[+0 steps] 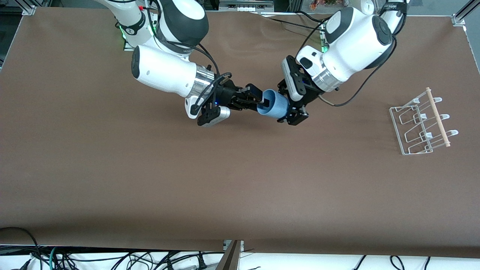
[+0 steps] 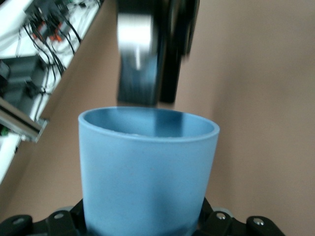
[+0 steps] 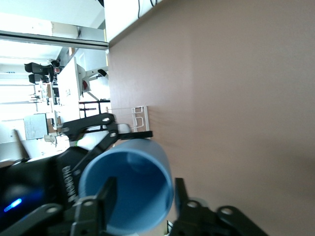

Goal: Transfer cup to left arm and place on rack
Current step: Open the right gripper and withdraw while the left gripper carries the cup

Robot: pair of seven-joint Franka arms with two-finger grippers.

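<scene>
Above the middle of the brown table (image 1: 112,180), a light-blue cup (image 1: 275,106) clamped at its base by the left gripper (image 1: 290,108), right gripper (image 1: 258,99) fingers parted astride its rim, white wire rack (image 1: 420,125) well apart.

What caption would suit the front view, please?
Mid-air handover: left gripper shut on the cup, right gripper at its rim, rack waiting.

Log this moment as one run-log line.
phase: handover | cup: midair over table, not racked | left gripper: shut on cup base | right gripper: open, astride rim | rack: empty
</scene>
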